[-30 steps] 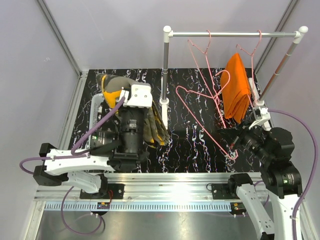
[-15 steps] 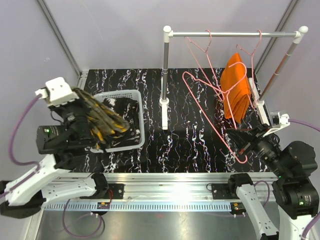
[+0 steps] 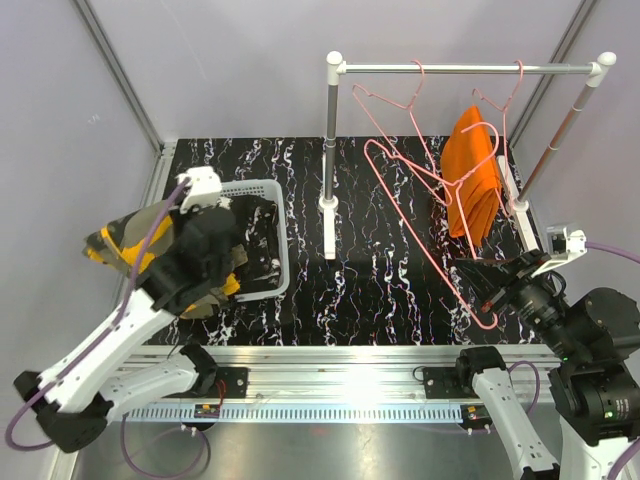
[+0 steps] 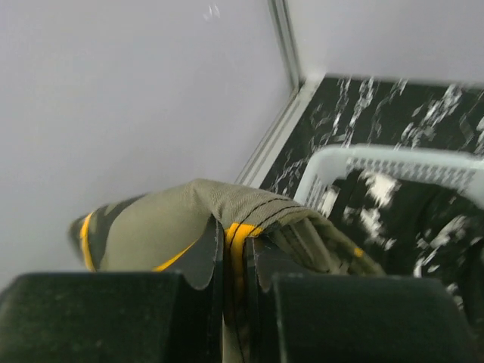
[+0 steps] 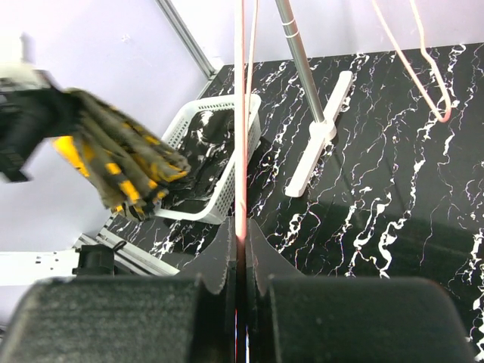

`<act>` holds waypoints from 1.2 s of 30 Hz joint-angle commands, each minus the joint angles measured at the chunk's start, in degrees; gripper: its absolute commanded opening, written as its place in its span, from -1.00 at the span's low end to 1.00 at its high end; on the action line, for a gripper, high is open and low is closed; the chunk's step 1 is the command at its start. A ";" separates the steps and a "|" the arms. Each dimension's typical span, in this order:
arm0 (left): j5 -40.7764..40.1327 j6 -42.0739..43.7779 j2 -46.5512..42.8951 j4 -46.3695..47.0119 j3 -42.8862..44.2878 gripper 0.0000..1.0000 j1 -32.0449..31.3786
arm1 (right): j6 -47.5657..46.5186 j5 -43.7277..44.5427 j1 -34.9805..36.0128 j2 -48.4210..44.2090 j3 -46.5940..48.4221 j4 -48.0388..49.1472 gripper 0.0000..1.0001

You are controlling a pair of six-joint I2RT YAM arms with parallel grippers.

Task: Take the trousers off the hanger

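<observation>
My left gripper (image 3: 165, 255) is shut on the olive-grey camouflage trousers (image 3: 125, 240) with yellow patches, held in the air left of the white basket (image 3: 283, 270). In the left wrist view a yellow-edged fold (image 4: 227, 208) is pinched between the jaws of that gripper (image 4: 234, 257). Dark trousers (image 3: 255, 230) lie inside the basket. Bright orange trousers (image 3: 472, 180) hang on a pink hanger at the right of the rail. My right gripper (image 3: 490, 302) is shut on the lower wire of an empty pink hanger (image 3: 420, 210); the wire (image 5: 240, 113) runs straight up from the gripper (image 5: 238, 242).
The clothes rack has a steel rail (image 3: 470, 69), a left post (image 3: 330, 140) on a white foot (image 5: 321, 136) and a slanted right post (image 3: 560, 125). Grey walls close in the black marbled table (image 3: 380, 280) on the left and back.
The left arm has swung the camouflage trousers from beside the rack post out to the left of the basket. The right arm drew back slightly, holding the empty hanger.
</observation>
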 commanded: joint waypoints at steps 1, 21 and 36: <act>6.45 -7.66 6.91 -5.75 1.56 -1.00 2.65 | 0.60 -1.53 -0.09 -0.38 2.09 2.56 -1.00; 20.77 -6.52 38.02 -3.73 26.07 -1.00 7.14 | -1.59 1.11 -0.17 -1.87 -0.46 1.86 -1.00; 22.54 -25.76 49.30 -17.88 33.56 -1.00 14.17 | -2.47 1.37 -0.17 -1.35 -0.46 1.42 -1.00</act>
